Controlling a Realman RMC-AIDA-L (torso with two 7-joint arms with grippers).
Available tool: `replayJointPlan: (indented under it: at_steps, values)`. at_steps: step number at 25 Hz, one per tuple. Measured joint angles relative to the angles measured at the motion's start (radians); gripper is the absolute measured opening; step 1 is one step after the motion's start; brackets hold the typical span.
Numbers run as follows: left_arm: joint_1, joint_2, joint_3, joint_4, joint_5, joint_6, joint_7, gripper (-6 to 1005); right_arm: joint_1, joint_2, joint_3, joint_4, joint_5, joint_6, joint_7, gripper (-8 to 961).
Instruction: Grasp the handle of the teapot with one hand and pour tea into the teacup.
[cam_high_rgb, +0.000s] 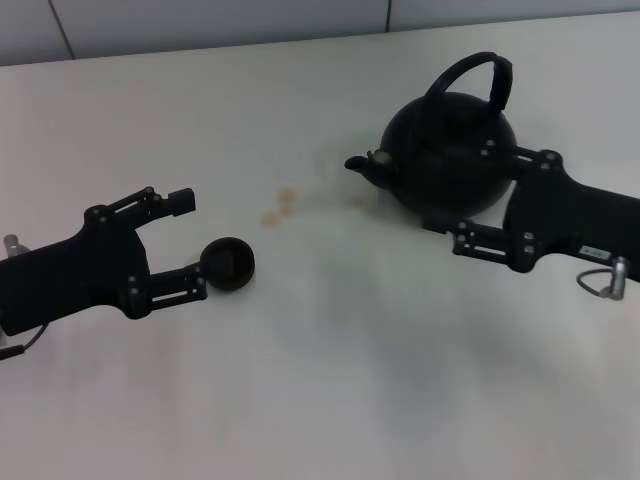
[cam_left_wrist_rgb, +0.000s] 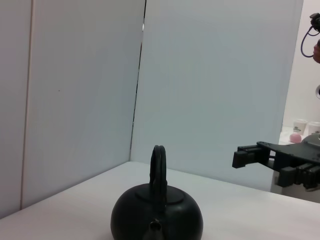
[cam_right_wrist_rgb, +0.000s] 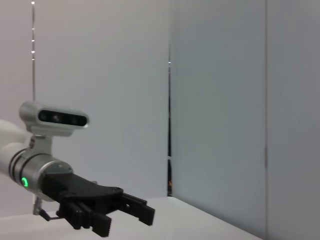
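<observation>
The round black teapot (cam_high_rgb: 445, 150) stands at the back right of the white table, spout (cam_high_rgb: 365, 165) pointing left. Its arched handle (cam_high_rgb: 503, 80) rises free over the lid. My right gripper (cam_high_rgb: 462, 188) is open on the side away from the spout. In the left wrist view the teapot (cam_left_wrist_rgb: 157, 215) and handle (cam_left_wrist_rgb: 159, 165) face me, and the right gripper (cam_left_wrist_rgb: 260, 165) hovers at handle height, apart from it. The small dark teacup (cam_high_rgb: 228, 263) sits at the left, just beyond the near finger of my open left gripper (cam_high_rgb: 195, 243), which also shows in the right wrist view (cam_right_wrist_rgb: 125, 220).
A few faint tan stains (cam_high_rgb: 280, 205) mark the tabletop (cam_high_rgb: 330, 380) between the teacup and the teapot. Grey wall panels (cam_high_rgb: 220, 20) run along the table's far edge. A cable with a metal plug loops at my right wrist.
</observation>
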Motion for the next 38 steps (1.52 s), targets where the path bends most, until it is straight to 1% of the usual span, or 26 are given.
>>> replayJointPlan:
  at_steps: [7, 8, 9, 13, 17, 23, 38]
  values:
    - [0.002, 0.0, 0.0, -0.001, 0.001, 0.0, 0.0, 859, 0.072, 0.006, -0.001, 0.009, -0.07, 0.009, 0.0, 693]
    - [0.002, 0.0, 0.0, -0.001, 0.001, 0.0, 0.0, 859, 0.093, 0.008, -0.001, 0.015, -0.083, 0.01, -0.002, 693]
    - [0.002, 0.0, 0.0, -0.001, 0.001, 0.0, 0.0, 859, 0.093, 0.008, -0.001, 0.015, -0.083, 0.01, -0.002, 693]
    - [0.002, 0.0, 0.0, -0.003, 0.001, 0.0, 0.0, 859, 0.143, 0.01, -0.002, 0.04, -0.109, 0.011, -0.005, 694]
    - [0.005, 0.0, 0.0, -0.003, 0.0, 0.0, 0.0, 859, 0.16, 0.01, -0.003, 0.052, -0.119, 0.019, -0.007, 694]
    - [0.006, 0.0, 0.0, -0.003, -0.003, 0.002, 0.0, 859, 0.175, 0.011, -0.036, 0.065, -0.124, 0.059, -0.007, 694]
    - [0.004, 0.002, -0.003, -0.003, -0.005, 0.003, 0.001, 859, 0.191, 0.015, -0.043, 0.089, -0.116, 0.075, -0.035, 693]
